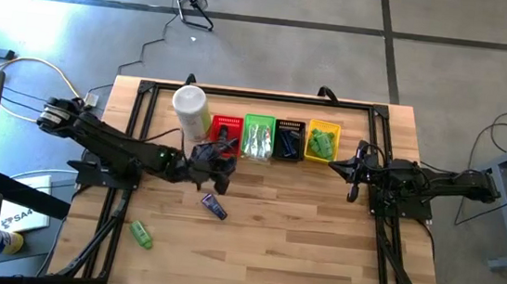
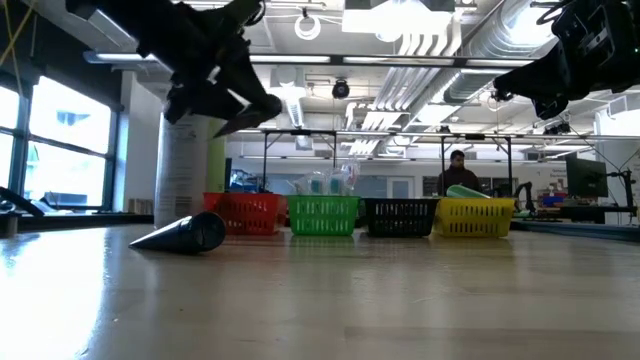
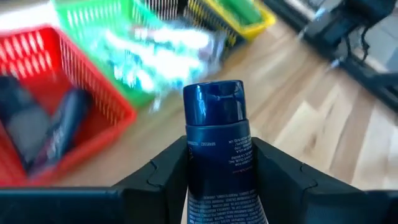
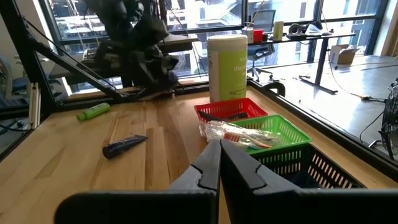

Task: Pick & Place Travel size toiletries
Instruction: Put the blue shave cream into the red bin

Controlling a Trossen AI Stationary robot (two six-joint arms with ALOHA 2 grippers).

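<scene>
My left gripper (image 1: 220, 154) is raised just near of the red basket (image 1: 226, 127) and is shut on a navy tube (image 3: 217, 155). A second navy tube (image 1: 215, 206) lies on its side on the wood, also seen as the navy tube (image 2: 185, 234) in the low view. A bright green mini bottle (image 1: 140, 234) lies flat toward the near left. Dark tubes lie in the red basket (image 3: 37, 118), clear wrapped sticks in the green basket (image 1: 258, 138), and green bottles in the yellow basket (image 1: 323, 141). My right gripper (image 4: 219, 163) waits shut at the right, above the table. My left gripper pinches the navy tube by its body (image 3: 219, 171) between the two fingers (image 3: 165, 168). The tube lies along the fingers, and its cap end (image 3: 214, 102) sticks out past their tips toward the baskets. It is lifted clear of the table.
A tall white canister (image 1: 190, 108) stands left of the red basket. A black basket (image 1: 289, 141) sits between the green and yellow ones. A black frame (image 1: 146, 94) runs round the table's far and side edges. Bare wood spreads across the near half.
</scene>
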